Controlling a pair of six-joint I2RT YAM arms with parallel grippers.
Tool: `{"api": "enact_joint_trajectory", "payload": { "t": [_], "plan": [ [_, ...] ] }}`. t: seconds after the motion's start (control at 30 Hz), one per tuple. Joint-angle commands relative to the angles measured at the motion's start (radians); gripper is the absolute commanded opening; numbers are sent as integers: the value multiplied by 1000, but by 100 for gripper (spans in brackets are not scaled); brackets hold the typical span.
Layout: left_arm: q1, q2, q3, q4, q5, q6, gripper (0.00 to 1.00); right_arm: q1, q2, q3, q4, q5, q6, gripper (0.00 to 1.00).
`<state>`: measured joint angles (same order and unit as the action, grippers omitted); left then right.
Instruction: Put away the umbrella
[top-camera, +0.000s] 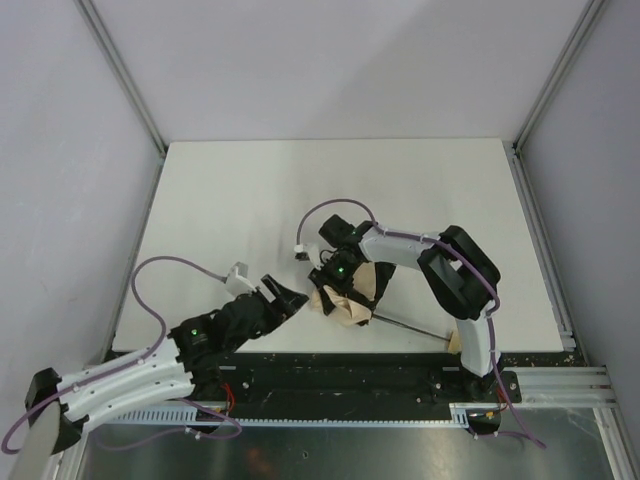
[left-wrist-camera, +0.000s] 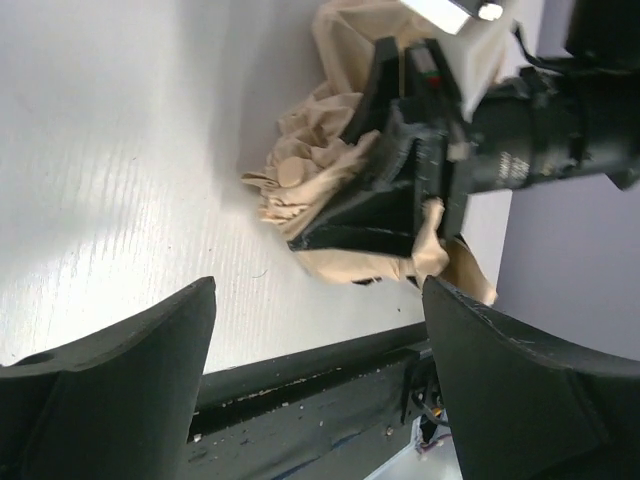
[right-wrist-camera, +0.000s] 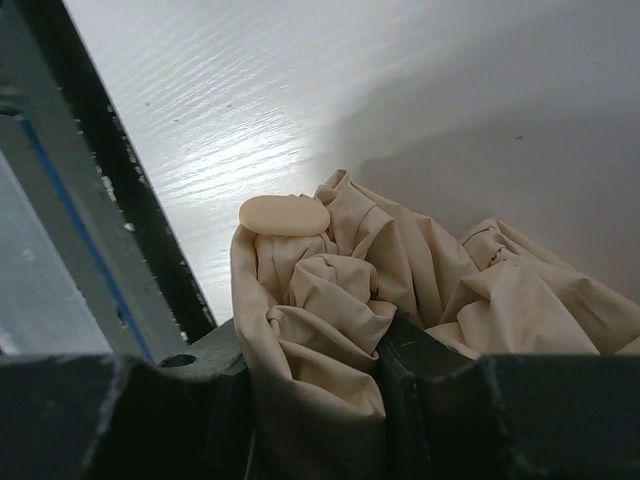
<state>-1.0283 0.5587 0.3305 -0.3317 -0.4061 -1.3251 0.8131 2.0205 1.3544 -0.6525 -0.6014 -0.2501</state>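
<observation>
**Cloth-only grip close to the near edge**

Nearest you, the left fingers (left-wrist-camera: 120, 370) stand wide apart and hold nothing. They point at the bundle from the left, close to it but not touching.

Just inside the near edge of the white counter (top-camera: 300, 190) lies the compact beige fabric folding umbrella (top-camera: 347, 303), its canopy crumpled in a heap. Its thin dark metal shaft (top-camera: 410, 328) runs right along the counter toward the base of the right arm, where the small light tan handle (top-camera: 456, 346) shows, partly hidden.

A little farther, the right fingers (right-wrist-camera: 450, 400) are pinched onto a fold of the canopy, with cloth bulging between them. You have no hold on the shaft.

That is your likely trouble. If you lift by cloth alone, the fold may slide out, or the canopy may unfurl while the shaft drags behind. The handle could catch against the right arm's base. Bring the left fingers in carelessly and they may strike the right ones, which cover most of the bundle. A push toward you could send the heap off the near edge.
</observation>
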Motion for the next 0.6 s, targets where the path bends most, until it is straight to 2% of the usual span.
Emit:
{"api": "enact_joint_trajectory", "payload": {
  "t": [0.0, 0.17, 0.37, 0.57],
  "plan": [
    [50, 86, -25, 107, 62, -211, 89, 8, 87, -122, 201, -64, -20, 0],
    [128, 247, -67, 336, 220, -289, 91, 6, 51, -165, 270, -56, -5, 0],
    [140, 362, -153, 502, 232, -460, 80, 12, 23, -174, 308, -35, 10, 0],
    [144, 510, -159, 621, 235, -525, 82, 27, 3, -177, 321, -19, 6, 0]
  ]
}}
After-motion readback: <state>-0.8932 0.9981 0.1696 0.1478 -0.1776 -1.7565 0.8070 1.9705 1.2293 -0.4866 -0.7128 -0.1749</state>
